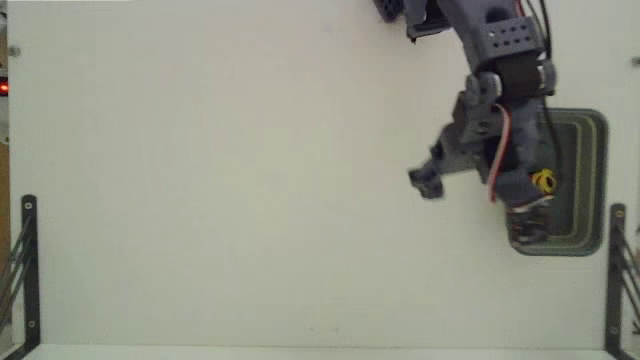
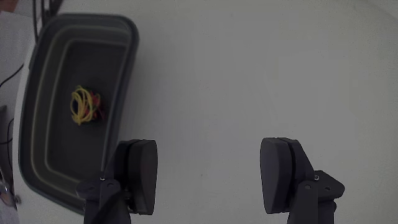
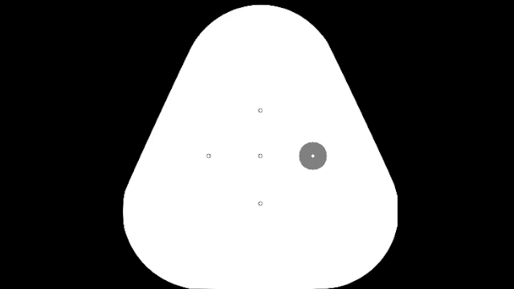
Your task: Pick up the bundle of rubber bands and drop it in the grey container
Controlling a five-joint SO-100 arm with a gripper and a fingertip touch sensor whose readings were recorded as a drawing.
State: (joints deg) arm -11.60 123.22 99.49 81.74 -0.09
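Matt plastic grey container [image 2: 127, 59]

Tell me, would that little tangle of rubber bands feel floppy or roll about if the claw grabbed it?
Probably floppy: the rubber bands are loose thin loops, not a tight ball. Likely very light. They lie flat in the tub, so rolling seems unlikely.

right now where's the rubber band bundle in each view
Fixed view: the bundle of rubber bands shows at the right, inside the grey container, partly hidden by the arm.
Wrist view: it lies at upper left on the container's floor, with the open gripper over bare table to its right.
Shared landmark: the grey container's rim.
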